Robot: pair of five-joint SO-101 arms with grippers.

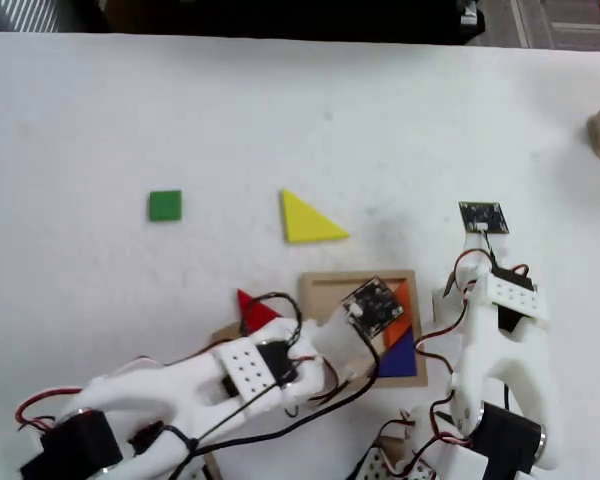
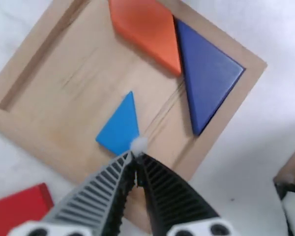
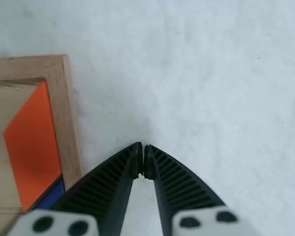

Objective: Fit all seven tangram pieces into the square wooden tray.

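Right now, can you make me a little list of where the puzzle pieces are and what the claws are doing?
In the tray: orange piece, dark blue triangle, light blue triangle
Out on the table: red piece beside the tray, yellow triangle and green square farther off
Left claw: shut, over the tray, tips by the light blue triangle
Right claw: shut, over bare table beside the tray

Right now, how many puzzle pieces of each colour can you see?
green square: 1
yellow triangle: 1
red triangle: 1
orange piece: 1
dark blue triangle: 1
light blue triangle: 1
Total: 6 pieces, with the orange and both blue ones in the wooden tray.
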